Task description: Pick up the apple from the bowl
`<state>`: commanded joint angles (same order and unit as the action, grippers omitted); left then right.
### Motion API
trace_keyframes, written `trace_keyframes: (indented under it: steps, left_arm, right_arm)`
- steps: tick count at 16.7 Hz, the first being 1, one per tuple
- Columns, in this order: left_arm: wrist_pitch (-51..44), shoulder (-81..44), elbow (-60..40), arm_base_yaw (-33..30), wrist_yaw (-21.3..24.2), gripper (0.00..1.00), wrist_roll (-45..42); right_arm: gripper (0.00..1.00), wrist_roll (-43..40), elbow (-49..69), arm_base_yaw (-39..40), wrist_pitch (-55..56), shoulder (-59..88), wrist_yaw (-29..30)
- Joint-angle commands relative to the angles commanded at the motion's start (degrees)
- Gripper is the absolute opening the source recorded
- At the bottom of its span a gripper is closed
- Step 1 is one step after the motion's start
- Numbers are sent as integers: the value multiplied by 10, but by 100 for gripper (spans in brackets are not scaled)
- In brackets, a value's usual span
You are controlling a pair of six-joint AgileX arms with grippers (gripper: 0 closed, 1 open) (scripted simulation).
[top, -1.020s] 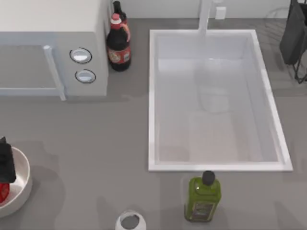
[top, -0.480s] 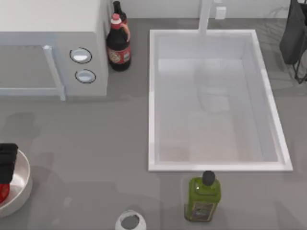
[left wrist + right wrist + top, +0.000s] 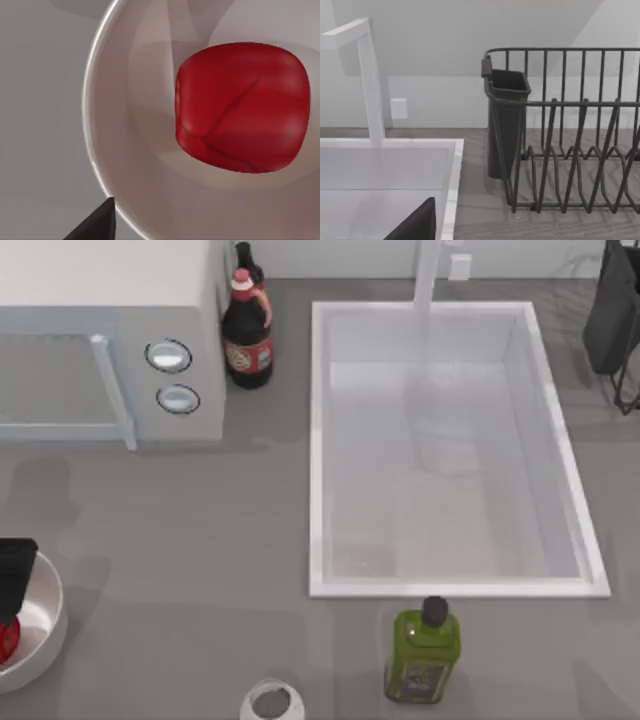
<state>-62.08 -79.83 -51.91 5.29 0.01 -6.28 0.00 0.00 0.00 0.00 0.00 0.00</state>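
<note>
Grey counter: at eight o'clock the left gripper hung over the bowl, apple inside just below; jaw spread impossible to tell.

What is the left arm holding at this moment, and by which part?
Nothing is held. The apple lies free in the bowl. The left gripper hangs above it at the table's left edge, without contact seen.
</note>
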Motion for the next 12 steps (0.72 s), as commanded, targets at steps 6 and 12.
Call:
trace_keyframes:
  steps: [6, 12]
  left_arm:
    - [68, -30, 41, -1, 0, 100, -1]
    - [252, -109, 133, 2, 0, 100, -4]
  right_arm:
    - [100, 0, 0, 0, 0, 0, 0]
    - [100, 0, 0, 0, 0, 0, 0]
